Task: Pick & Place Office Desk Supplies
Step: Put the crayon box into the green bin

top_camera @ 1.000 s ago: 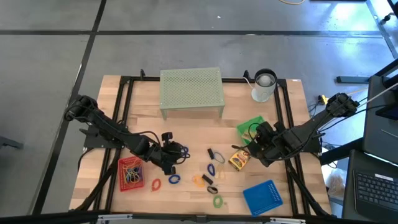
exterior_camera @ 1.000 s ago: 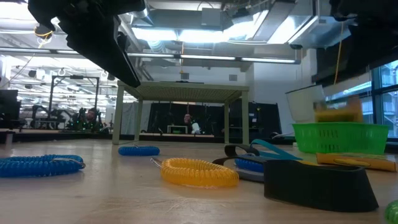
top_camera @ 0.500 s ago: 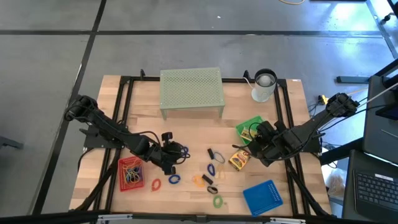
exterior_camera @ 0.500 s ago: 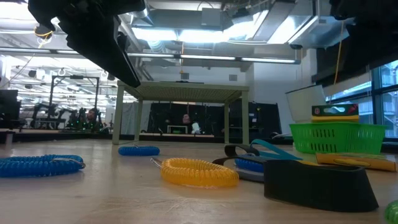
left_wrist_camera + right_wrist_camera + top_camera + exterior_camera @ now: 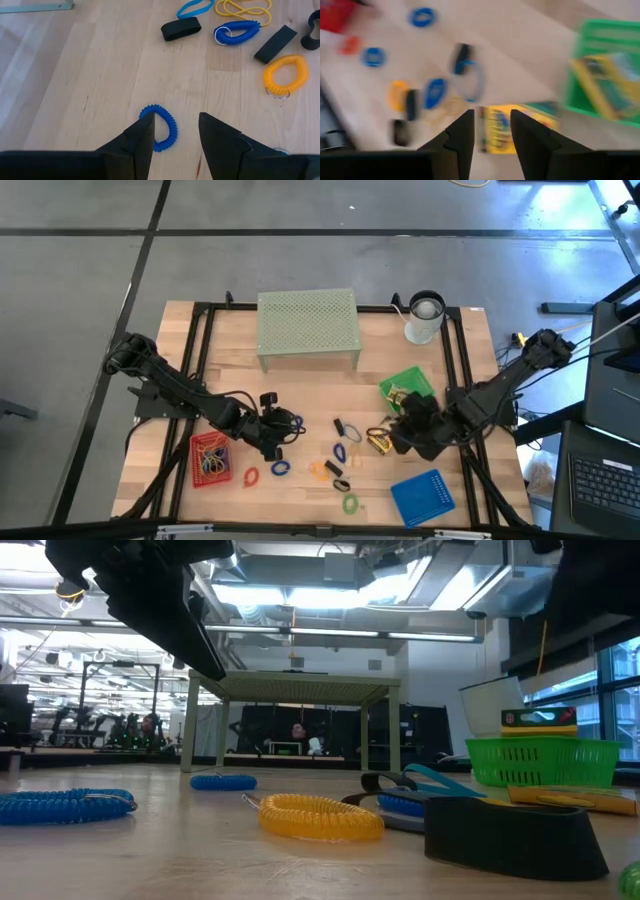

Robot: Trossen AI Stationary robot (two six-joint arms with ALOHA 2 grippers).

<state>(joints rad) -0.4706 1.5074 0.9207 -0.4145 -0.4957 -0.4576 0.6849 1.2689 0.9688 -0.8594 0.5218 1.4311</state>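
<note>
The office desk supplies lie loose on the wooden table: a blue coil ring (image 5: 163, 128), an orange ring (image 5: 284, 75), black bands (image 5: 181, 28) and a yellow crayon-like box (image 5: 496, 131). My left gripper (image 5: 175, 134) (image 5: 279, 432) stands open above the blue coil ring, which lies flat just beyond its fingertips. My right gripper (image 5: 491, 131) (image 5: 392, 437) is open over the yellow box (image 5: 380, 441) lying on the table. A second yellow box (image 5: 398, 395) (image 5: 540, 720) rests inside the green tray (image 5: 410, 380).
A red tray (image 5: 210, 458) holding rings sits near left, a blue tray (image 5: 422, 497) near right. The pale green mesh riser (image 5: 308, 325) and a white cup (image 5: 424, 318) stand at the back. More rings (image 5: 250, 477) (image 5: 350, 503) lie near the front edge.
A yellow box has dropped into the green tray and come to rest there. My right gripper has left the tray, gone toward the table's left and near edge and is now above the other yellow box.
</note>
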